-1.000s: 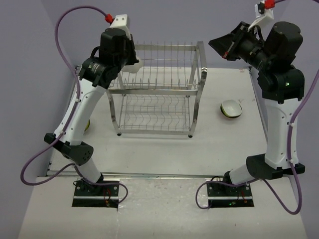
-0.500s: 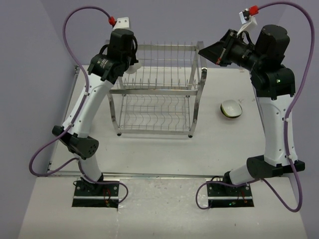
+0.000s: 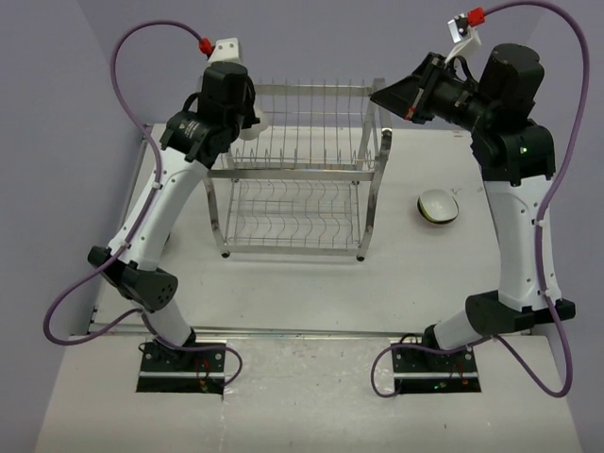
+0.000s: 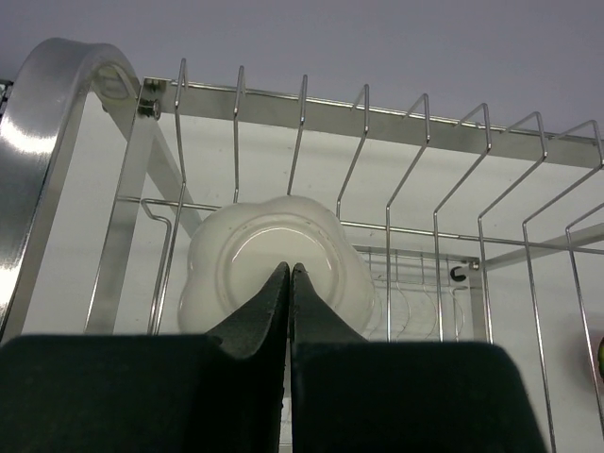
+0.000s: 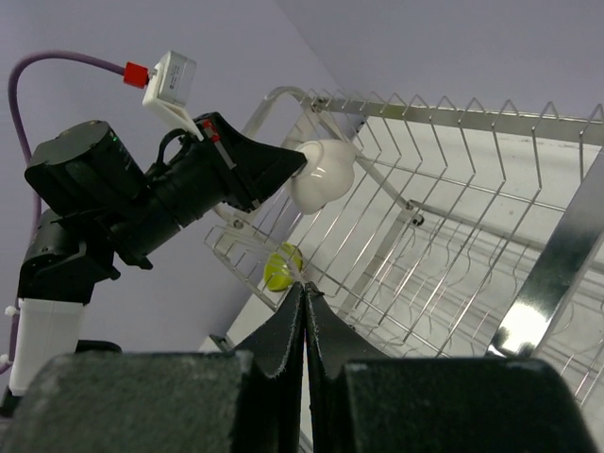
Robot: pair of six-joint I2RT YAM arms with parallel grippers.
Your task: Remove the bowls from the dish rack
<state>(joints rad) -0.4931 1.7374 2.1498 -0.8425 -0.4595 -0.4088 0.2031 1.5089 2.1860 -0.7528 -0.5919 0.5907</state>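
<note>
The chrome wire dish rack [image 3: 297, 170] stands mid-table. A white bowl [image 4: 274, 255] stands on edge between the dividers at the back left of its upper tier; it also shows in the right wrist view [image 5: 323, 175] and partly in the top view [image 3: 255, 123]. My left gripper [image 4: 290, 269] is shut and empty, its tips right in front of the white bowl; I cannot tell if they touch. My right gripper [image 5: 304, 288] is shut and empty, raised by the rack's upper right post [image 3: 387, 94]. A lime green bowl [image 5: 281, 266] lies on the table beyond the rack's left side.
A bowl with a pale face and dark edge [image 3: 438, 206] lies on the table right of the rack. The lower tier of the rack [image 3: 293, 222] holds only dividers. Purple walls stand close behind and to the left.
My right gripper has moved left toward the rack's upper right post. My left arm has shifted slightly at the rack's back left corner. The white bowl has not moved.
</note>
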